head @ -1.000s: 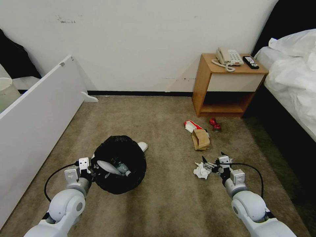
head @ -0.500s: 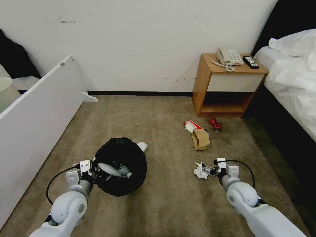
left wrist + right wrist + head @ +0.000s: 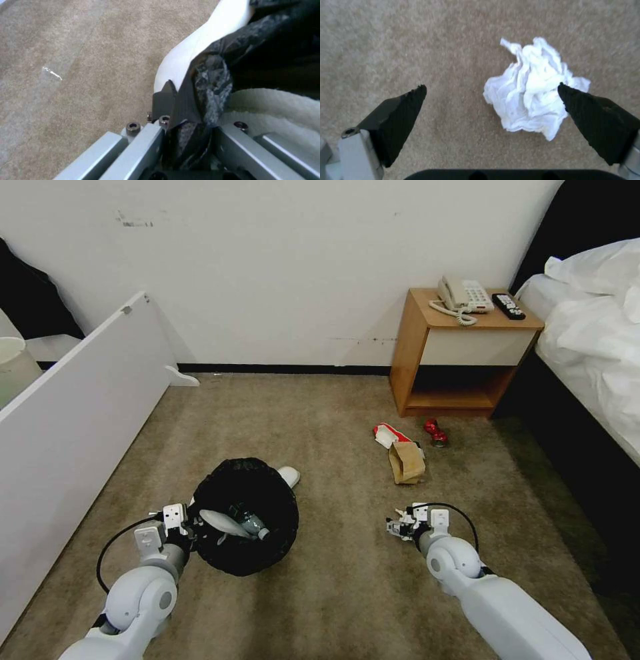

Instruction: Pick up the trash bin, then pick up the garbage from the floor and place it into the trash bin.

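The left claw (image 3: 191, 523) is clamped on the near-left rim of the trash bin (image 3: 248, 513), pinching its black bag (image 3: 213, 75); a slipper (image 3: 223, 521) and a bottle (image 3: 252, 525) lie inside. The right claw (image 3: 491, 88) hangs wide open over a crumpled paper (image 3: 533, 87) on the carpet (image 3: 333, 593), one finger (image 3: 596, 117) at the paper's edge. A brown bag (image 3: 407, 461), a packet (image 3: 389, 434) and a red can (image 3: 435, 432) lie farther off.
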Tool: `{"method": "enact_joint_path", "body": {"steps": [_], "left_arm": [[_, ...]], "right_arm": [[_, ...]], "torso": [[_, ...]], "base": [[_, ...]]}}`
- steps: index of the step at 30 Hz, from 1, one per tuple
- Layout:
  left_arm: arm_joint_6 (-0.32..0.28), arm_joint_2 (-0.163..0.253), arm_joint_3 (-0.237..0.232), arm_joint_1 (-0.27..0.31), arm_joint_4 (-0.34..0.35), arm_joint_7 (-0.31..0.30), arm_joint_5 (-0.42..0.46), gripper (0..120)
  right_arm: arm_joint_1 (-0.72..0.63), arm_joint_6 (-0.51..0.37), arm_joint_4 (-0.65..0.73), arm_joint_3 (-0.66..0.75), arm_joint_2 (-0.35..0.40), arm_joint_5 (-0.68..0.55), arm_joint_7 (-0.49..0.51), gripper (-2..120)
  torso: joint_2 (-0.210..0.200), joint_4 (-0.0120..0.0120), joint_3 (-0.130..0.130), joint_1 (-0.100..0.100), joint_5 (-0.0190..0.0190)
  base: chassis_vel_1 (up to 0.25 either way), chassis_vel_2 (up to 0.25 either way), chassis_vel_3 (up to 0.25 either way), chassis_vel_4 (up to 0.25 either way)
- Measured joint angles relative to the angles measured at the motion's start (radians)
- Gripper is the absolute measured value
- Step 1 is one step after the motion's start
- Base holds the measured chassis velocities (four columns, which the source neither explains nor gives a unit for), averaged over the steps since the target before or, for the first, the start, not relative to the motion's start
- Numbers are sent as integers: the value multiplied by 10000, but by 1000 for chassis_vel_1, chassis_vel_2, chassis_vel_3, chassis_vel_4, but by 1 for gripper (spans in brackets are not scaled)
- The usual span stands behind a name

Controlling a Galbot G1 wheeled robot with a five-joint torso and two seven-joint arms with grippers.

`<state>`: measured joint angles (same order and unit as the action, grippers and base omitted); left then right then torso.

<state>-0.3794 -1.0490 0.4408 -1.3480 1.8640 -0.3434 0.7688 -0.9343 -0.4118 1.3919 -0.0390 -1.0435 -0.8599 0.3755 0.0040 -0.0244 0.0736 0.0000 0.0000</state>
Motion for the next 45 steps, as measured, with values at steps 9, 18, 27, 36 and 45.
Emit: {"method": "enact_joint_path", "body": {"steps": [9,18,27,36,45], "left_arm": [[20,11,-133,60,-25,26,64,0],[57,29,-276,198,-128,27,86,0],[79,-3,-386,324,-276,30,65,0],[124,-13,-388,358,-389,30,52,0],[161,14,-365,354,-441,59,51,0]], "right_arm": [[406,64,-1023,-140,-613,91,-28,100],[393,351,-1822,215,-745,550,-310,100],[274,623,-2224,734,-963,1028,-528,100],[279,850,-2566,916,-1085,1465,-631,100],[470,1063,-3086,1006,-1365,1773,-647,100]], "torso": [[0,2,0,0,1],[0,-2,0,0,0],[0,0,-1,0,2],[1,0,-1,0,1],[0,0,-1,0,0]], "base": [[0,0,0,0],[0,0,0,0],[0,0,0,0],[0,0,0,0],[0,0,0,0]]}}
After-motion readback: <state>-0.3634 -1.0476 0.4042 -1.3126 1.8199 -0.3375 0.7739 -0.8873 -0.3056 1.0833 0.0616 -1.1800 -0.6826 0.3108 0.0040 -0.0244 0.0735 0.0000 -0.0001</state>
